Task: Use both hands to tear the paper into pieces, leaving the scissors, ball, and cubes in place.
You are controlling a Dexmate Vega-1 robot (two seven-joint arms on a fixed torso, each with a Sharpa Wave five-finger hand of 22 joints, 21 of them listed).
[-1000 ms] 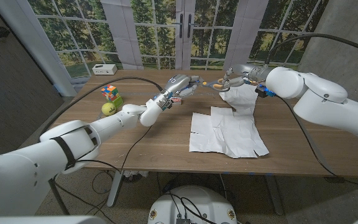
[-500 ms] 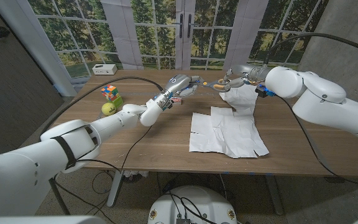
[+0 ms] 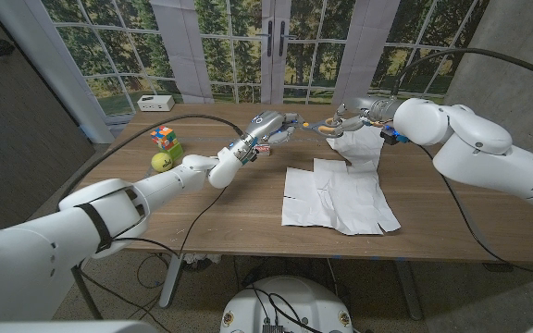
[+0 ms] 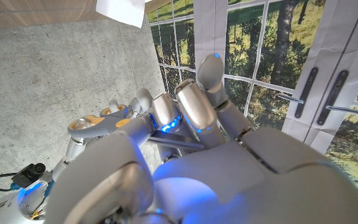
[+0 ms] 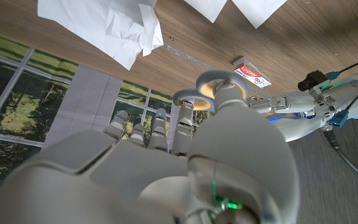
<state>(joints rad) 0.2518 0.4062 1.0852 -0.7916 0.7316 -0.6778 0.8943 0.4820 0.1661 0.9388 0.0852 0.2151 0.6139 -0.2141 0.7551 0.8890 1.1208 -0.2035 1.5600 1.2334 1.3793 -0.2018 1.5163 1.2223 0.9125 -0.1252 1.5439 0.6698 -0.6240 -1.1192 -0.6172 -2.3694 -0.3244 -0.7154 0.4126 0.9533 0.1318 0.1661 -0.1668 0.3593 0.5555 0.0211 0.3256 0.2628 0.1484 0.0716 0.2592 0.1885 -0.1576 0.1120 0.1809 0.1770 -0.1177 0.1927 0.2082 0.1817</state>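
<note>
Grey scissors with orange-lined handles hang above the far middle of the table, between my two hands. My right hand grips them at the handles. My left hand reaches in from the other side, and its fingers curl over the blade end. Torn white paper lies below: a large flat sheet and a crumpled piece just under my right hand. At the left stand a colourful cube, a green cube and a yellow-green ball.
A small red and white toothpaste box lies on the wood under my left hand. A white box sits at the far left corner. Bare tabletop stretches between the ball and the paper.
</note>
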